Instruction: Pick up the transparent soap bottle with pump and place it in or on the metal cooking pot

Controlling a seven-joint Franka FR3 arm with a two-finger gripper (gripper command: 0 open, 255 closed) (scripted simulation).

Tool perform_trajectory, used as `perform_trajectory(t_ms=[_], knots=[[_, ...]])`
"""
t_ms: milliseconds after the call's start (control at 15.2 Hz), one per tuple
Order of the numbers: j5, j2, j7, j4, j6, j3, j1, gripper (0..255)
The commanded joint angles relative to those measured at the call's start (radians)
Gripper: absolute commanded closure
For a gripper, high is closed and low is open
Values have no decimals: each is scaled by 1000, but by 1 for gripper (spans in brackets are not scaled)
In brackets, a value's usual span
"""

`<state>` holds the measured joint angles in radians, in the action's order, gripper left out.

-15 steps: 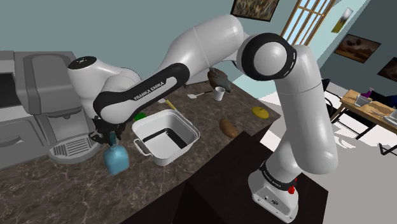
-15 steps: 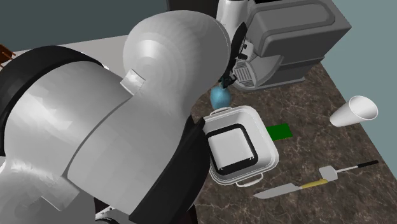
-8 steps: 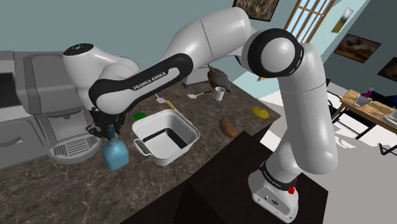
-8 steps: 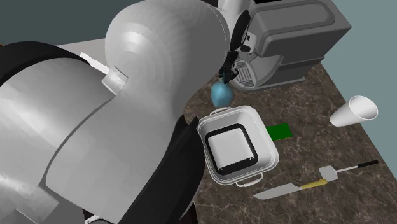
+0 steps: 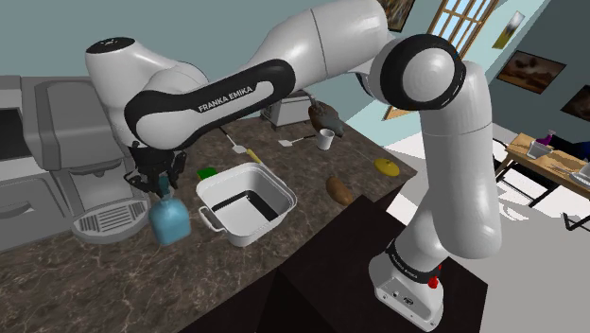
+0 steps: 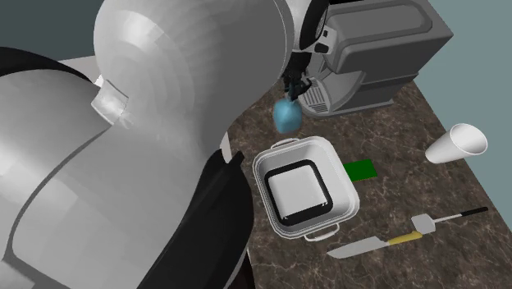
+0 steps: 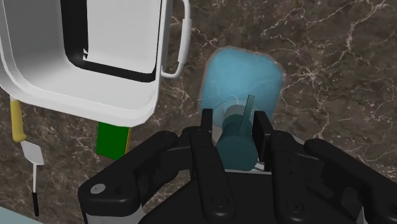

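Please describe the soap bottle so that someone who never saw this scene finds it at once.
On the dark marbled counter, a white square pot stands beside a grey coffee machine. Between them the black gripper clasps a bottle by its top. It is the one translucent blue thing there.

Soap bottle (image 5: 170,223) clasped in the claw (image 7: 234,130), seemingly hanging above the bench (image 5: 113,274), just beside the pot (image 5: 265,223), coffee machine (image 5: 57,132) behind it

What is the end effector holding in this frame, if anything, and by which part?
The translucent blue soap bottle, clasped at its pump neck by the end effector; its body hangs below.
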<state>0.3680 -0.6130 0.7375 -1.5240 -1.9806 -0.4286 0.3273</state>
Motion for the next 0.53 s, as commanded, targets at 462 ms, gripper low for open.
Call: perform_trajectory(t_ms=[462], knots=[[-25,48,-21,48,91,-14,-3,255]])
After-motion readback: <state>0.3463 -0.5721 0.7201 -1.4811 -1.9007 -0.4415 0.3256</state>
